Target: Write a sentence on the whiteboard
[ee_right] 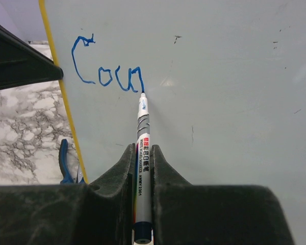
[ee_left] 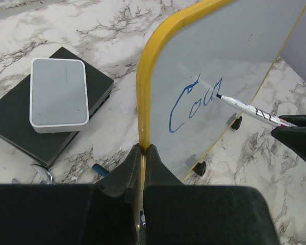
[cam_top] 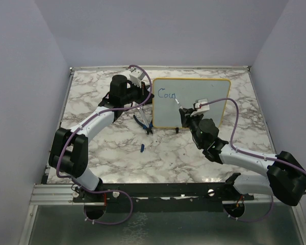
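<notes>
Yellow-framed whiteboard (cam_top: 209, 89), blue lettering (cam_top: 167, 94); grey-veined table (cam_top: 117, 153); apparently blue pliers (cam_top: 144, 124)

A marble-patterned table (cam_top: 117, 158) stands enclosed by plain pale walls (cam_top: 158, 30).

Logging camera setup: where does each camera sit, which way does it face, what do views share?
Top: above and behind the robot, looking down on table and standing whiteboard; left arm and right arm show.
Left wrist: on the left arm, looking along the left claw, shut on the whiteboard's yellow edge.
Right wrist: looking along the right claw, shut on the marker, at the whiteboard.
Shared: all show the blue writing.
</notes>
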Available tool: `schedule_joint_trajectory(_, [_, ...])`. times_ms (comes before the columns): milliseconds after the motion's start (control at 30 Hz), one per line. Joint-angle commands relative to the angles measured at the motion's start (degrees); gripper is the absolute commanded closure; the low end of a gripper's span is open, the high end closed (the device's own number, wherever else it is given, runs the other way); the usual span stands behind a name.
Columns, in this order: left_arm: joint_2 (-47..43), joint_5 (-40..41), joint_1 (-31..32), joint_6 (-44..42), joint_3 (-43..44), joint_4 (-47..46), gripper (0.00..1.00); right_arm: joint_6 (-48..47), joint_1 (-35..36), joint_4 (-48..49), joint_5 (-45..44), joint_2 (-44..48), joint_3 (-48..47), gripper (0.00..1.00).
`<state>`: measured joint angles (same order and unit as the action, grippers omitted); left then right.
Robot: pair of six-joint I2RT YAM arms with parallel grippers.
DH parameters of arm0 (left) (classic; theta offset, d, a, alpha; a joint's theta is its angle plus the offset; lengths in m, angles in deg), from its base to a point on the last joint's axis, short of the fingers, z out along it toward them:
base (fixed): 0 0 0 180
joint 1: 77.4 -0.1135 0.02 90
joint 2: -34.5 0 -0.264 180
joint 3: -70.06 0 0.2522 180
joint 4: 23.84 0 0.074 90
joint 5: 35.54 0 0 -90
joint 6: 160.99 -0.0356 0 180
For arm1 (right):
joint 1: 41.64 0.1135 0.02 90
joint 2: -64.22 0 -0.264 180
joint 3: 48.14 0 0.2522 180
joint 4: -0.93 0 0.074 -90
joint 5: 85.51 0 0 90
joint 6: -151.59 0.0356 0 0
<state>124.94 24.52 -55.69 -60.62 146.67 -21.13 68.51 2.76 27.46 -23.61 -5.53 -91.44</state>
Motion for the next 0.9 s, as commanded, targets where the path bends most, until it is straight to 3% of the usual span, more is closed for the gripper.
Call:
schedule_joint_trajectory(0, [-1.2, -1.1, 0.5, -0.5, -0.2, 1.7, 1.0, 1.0, -0.3, -3.0, -1.3, 0.2, 1.4, 0.99])
schedule_joint_trajectory(867, [-1.1, -1.2, 0.5, -0.7, -0.2, 1.8, 1.0, -3.2, -0.2, 1.2, -4.3, -0.4, -3.0, 0.99])
